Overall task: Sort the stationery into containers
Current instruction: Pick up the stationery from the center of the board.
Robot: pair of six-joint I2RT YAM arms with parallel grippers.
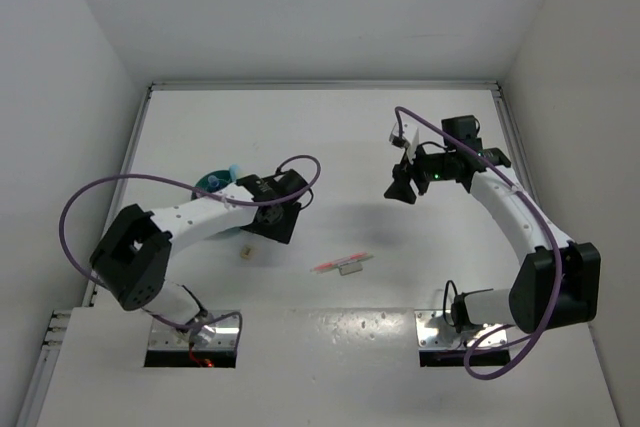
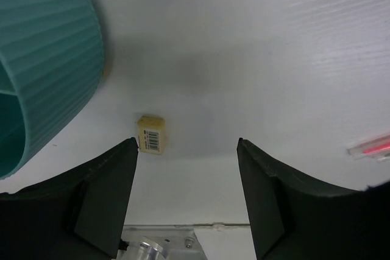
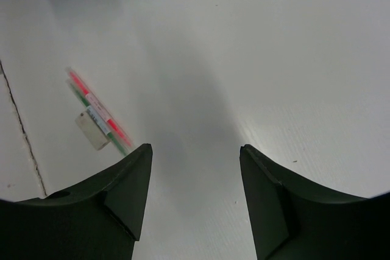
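On table by left fingertip: eraser, beige with a barcode label, lying flat, apart from everything else
Eraser vs left gripper: just ahead of the tip of the finger on the cup side, so off the centre line and not between the jaws
Eraser axis: short block, with its longer side running roughly along the fingers; I judge the jaws would close across the short side
Move needed (judgement): shift sideways toward the cup to centre on the eraser, then go down
Nearer arm: left by far; right gripper is well apart, across the table
Left gripper state: jaws wide apart, nothing between them, holding nothing
Teal cup: near the eraser on the same side, not touching it; in the top view it is mostly hidden behind the left arm
Red pen: on the table between the two arms, long axis roughly left-right and slightly tilted; neither arm is clearly nearer
Small beige block: touching a green streak that runs alongside the pen, too blurred to name
Right gripper state: jaws apart, empty, raised over bare table; pen lies off to its side, outside the jaws
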